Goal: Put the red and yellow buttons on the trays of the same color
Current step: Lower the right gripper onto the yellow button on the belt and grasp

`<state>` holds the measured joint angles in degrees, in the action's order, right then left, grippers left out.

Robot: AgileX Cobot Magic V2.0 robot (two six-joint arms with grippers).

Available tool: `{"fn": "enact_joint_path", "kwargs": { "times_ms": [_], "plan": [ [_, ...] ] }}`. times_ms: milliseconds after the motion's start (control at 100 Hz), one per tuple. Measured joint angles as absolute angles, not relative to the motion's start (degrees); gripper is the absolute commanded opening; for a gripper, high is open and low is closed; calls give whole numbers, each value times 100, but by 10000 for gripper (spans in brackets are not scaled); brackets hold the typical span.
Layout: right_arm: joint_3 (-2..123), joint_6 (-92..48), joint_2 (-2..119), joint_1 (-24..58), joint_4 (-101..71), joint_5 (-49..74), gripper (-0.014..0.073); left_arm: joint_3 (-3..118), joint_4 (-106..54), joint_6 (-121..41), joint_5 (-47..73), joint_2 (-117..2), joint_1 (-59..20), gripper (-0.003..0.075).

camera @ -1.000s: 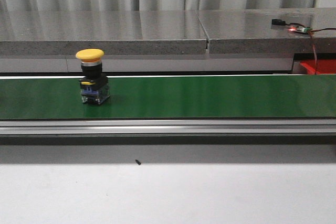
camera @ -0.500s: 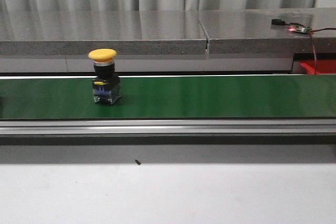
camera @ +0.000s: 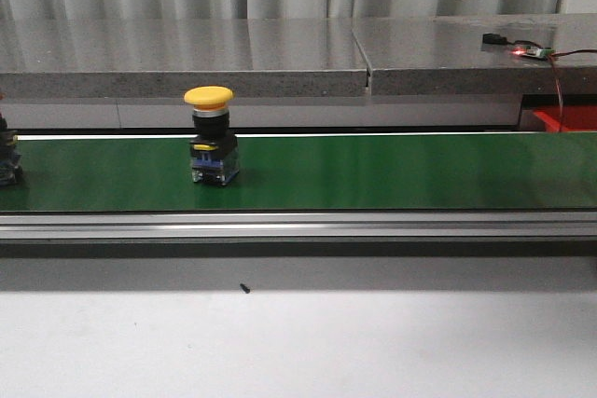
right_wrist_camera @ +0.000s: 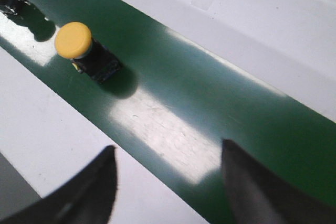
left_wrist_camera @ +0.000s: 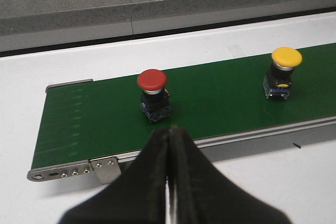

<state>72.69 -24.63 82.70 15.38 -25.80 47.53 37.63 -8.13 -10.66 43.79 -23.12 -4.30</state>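
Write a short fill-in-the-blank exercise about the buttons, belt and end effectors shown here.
1. Both buttons stand on the ____ belt.
2. The left end effector is ____.
3. The button nearer the belt's end roller has a ____ cap.
4. The right end effector is ____.

Missing words: green; shut; red; open

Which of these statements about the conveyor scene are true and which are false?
1. The yellow button stands upright on the green conveyor belt. True.
2. The left end effector is open wide. False: its fingers are pressed together.
3. The right end effector is open and holds nothing. True.
4. The red button lies on its side. False: it stands upright on the belt.
5. The yellow button is already gripped. False: nothing touches it.
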Motion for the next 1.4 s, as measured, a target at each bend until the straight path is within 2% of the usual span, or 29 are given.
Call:
{"fn": "enact_joint_path", "kwargs": {
  "times_ms": [20,130,360,670,1140,1230,1400],
  "plan": [
    [7341,-2463,8350,1569,-2580,4777,670,3763,-813,-1066,4379,-2312,-430,-19],
    [7701,-2529,8744,1725,-2545,5005,635,3763,-813,-1066,4379,-2312,-430,-19],
    [8259,-2924,9417,2088,-2542,5436,633,3763,-813,-1066,4379,-2312,-430,-19],
    [8670,-3236,10152,2444,-2518,5386,633,3763,-813,-1066,4379,-2312,-430,-19],
    [8957,-3293,10792,2547,-2518,5115,632,3763,-813,-1066,4379,-2312,-430,-19],
    [8972,-3331,10823,2587,-2518,5078,567,3763,-813,-1066,4379,-2312,-430,-19],
    [8972,-3351,10865,2622,-2518,4966,290,3763,-813,-1066,4379,-2312,-430,-19]
  ]
}}
